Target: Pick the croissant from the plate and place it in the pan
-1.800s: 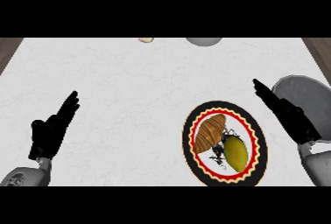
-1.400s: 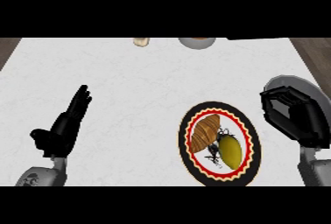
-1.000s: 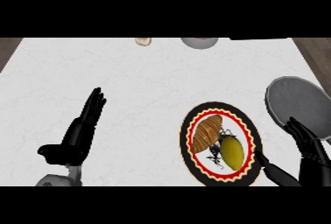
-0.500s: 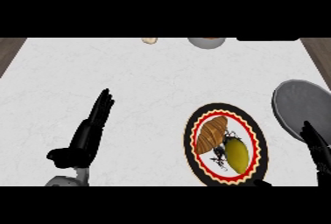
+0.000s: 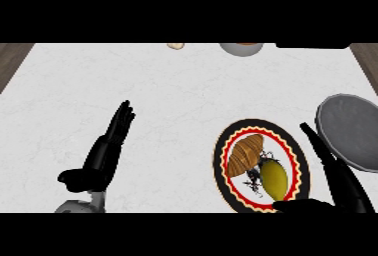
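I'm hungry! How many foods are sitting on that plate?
2. The croissant lies on the upper left part of the plate; a yellow-green fruit lies on its lower right part. The right hand covers the plate's lower right edge, so something may be hidden.

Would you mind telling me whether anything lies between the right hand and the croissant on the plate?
A yellow-green fruit does. The right hand stands at the plate's right rim; the brown croissant lies uncovered, with a yellow-green fruit beside it.

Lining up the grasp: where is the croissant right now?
In the head view, the croissant lies on the plate, lower right, beside a yellow-green fruit, left of the right hand.
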You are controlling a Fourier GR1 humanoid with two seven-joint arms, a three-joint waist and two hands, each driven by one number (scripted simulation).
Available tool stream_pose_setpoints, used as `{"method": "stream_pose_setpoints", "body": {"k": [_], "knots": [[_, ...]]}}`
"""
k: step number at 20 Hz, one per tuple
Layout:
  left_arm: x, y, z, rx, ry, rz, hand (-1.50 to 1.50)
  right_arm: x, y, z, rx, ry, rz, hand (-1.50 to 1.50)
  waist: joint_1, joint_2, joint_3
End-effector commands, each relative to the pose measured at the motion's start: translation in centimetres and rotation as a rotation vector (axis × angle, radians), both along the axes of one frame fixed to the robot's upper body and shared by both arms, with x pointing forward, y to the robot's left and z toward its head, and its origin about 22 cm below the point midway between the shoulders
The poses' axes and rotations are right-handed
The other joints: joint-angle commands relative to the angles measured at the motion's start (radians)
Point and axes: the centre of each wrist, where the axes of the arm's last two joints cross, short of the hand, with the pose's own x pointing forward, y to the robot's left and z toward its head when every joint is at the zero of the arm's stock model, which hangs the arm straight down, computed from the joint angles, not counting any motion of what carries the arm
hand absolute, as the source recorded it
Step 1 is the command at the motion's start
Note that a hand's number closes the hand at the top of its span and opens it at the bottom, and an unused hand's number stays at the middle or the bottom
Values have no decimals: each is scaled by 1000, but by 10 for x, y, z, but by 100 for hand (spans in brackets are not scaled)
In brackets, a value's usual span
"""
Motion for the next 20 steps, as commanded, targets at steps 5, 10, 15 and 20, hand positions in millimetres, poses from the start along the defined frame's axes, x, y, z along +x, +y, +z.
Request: {"method": "stream_pose_setpoints", "body": {"k": [5,10,15,20], "knots": [[7,9,-7,-8,-10,10,0,46,46,-6,-200,216,52,-150,-14,0,1],[10,17,13,-6,6,11,0,38,66,-24,-148,217,51,-150,-23,-4,2],[2,21,-11,-9,-12,25,0,58,67,-32,-148,239,60,-150,-22,-3,2],[-5,-17,-16,11,2,8,0,54,49,-35,-127,223,22,-150,-24,-3,2]]}}
